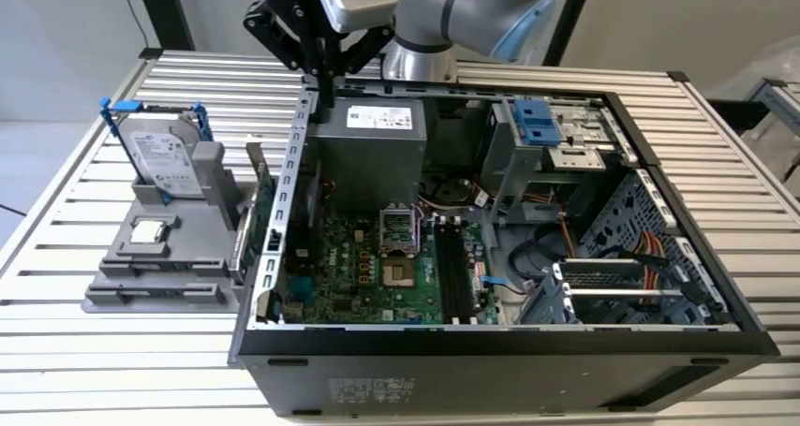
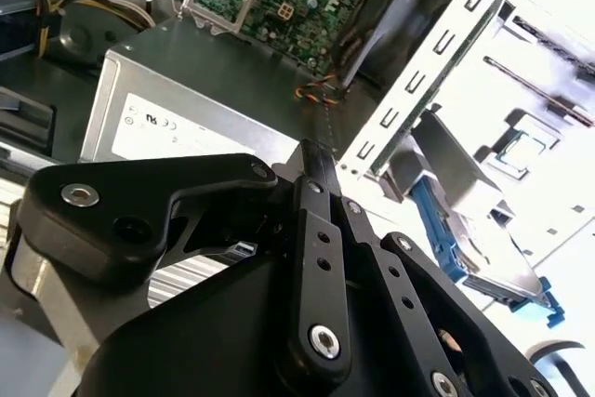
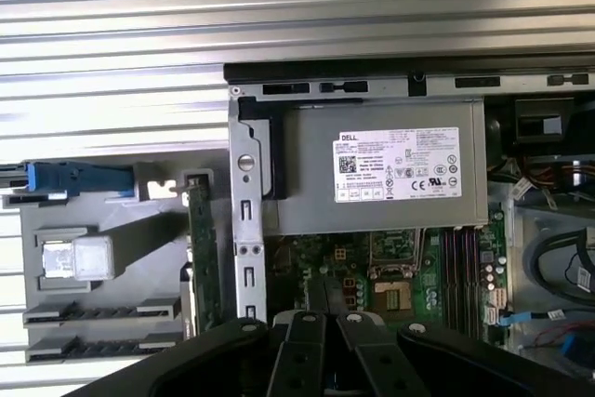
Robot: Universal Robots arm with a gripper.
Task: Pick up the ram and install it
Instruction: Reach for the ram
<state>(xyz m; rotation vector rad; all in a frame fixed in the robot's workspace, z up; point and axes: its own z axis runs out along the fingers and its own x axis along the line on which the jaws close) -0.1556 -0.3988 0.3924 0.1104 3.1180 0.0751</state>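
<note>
1. Gripper (image 2: 314, 153), second wrist view: jaws pressed together, empty, near the power supply (image 2: 223, 72).
2. First wrist view: expansion card on edge in grey holder (image 3: 130, 220), just outside the case wall (image 3: 244, 220).
3. Exterior view: I judge closed jaws would knock the ram, not grasp it.

Long, thin grey-green expansion card (image 3: 203, 253), upright in grey plastic holder (image 3: 139, 262), just beside silver steel computer-case wall (image 3: 244, 230).
</note>
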